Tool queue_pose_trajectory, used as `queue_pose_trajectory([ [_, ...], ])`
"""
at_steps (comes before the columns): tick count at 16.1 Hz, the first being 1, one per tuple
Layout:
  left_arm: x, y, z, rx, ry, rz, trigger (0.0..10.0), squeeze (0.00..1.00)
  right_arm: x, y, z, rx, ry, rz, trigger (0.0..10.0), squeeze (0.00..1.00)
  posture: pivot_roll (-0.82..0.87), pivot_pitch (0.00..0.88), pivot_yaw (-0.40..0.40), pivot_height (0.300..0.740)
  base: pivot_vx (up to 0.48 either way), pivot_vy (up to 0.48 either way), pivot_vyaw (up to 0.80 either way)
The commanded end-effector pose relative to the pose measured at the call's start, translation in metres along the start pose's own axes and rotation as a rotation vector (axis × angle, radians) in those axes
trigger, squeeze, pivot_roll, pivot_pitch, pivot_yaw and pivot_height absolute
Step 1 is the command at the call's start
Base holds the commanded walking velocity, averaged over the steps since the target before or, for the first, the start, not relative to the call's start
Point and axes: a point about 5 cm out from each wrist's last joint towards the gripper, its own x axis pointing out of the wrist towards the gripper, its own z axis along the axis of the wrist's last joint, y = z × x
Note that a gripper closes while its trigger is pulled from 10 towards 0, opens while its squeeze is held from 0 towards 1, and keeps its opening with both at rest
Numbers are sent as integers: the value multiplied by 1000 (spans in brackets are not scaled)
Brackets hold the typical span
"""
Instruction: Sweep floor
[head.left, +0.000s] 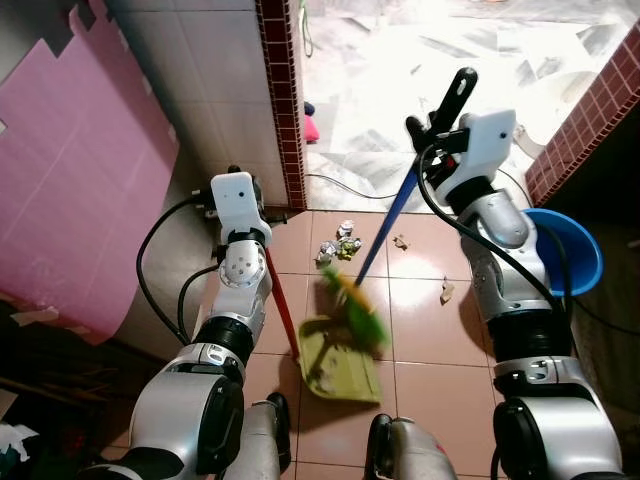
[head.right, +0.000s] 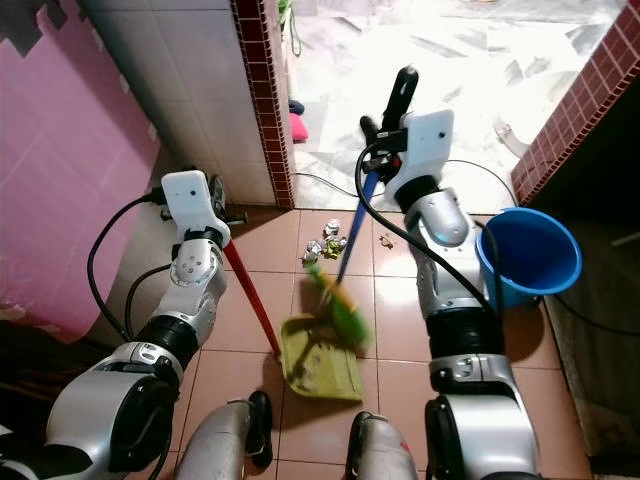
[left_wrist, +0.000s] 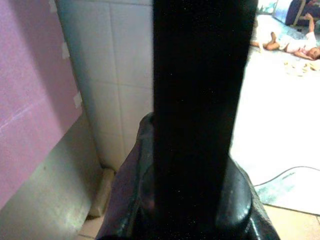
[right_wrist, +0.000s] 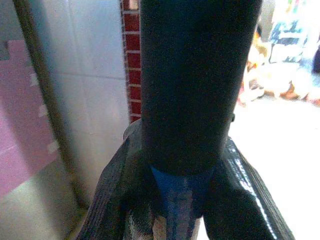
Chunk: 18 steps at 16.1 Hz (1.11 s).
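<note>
A green dustpan (head.left: 340, 365) rests on the tiled floor in front of my feet, its red handle (head.left: 280, 300) rising up to my left gripper (head.left: 236, 180), which is shut on the handle's black top (left_wrist: 200, 100). My right gripper (head.left: 436, 130) is shut on a broom's black grip (right_wrist: 200, 85), above its blue handle (head.left: 386, 235). The green and yellow broom head (head.left: 358, 312) is blurred and lies at the dustpan's far edge. A small pile of crumpled litter (head.left: 340, 243) sits just beyond the broom head. Two loose scraps (head.left: 446, 291) lie to its right.
A blue bucket (head.left: 575, 250) stands by my right arm. A pink foam board (head.left: 70, 170) leans on the left wall. A red brick column (head.left: 285, 100) and a brick wall (head.left: 590, 110) frame a bright doorway ahead. A cable (head.left: 345, 190) crosses the threshold.
</note>
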Motion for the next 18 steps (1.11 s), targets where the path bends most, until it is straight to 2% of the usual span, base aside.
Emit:
queue_pose_trajectory([
  [1, 1, 3, 0, 10, 2, 7, 10000, 0, 9, 3, 29, -45, -125, 18, 10000, 0, -68, 91, 39, 740, 0, 0, 0],
  [4, 1, 8, -1, -8, 14, -3, 10000, 0, 13, -2, 33, -91, -145, 9, 10000, 0, -67, 74, 31, 740, 0, 0, 0],
  [8, 4, 10, 1, -79, 30, -50, 10000, 0, 9, -4, 22, -144, -123, -6, 10000, 0, -64, 68, 27, 740, 0, 0, 0],
  [11, 5, 4, 16, -95, -57, -156, 10000, 0, 0, -7, 1, -147, -62, -76, 10000, 0, -57, 56, 23, 740, 0, 0, 0],
  [13, 5, 0, 25, -141, -98, -219, 10000, 0, -9, -7, -17, -105, 7, -121, 10000, 0, -52, 53, 17, 740, 0, 0, 0],
  [15, 3, 7, 41, -124, -179, -235, 10000, 0, -29, -12, -44, -197, 128, -224, 10000, 0, -42, 58, 11, 740, 0, 0, 0],
  [18, -8, 18, 48, -119, -224, -257, 10000, 0, -46, -10, -64, -173, 215, -330, 10000, 0, -37, 62, 14, 740, 0, 0, 0],
])
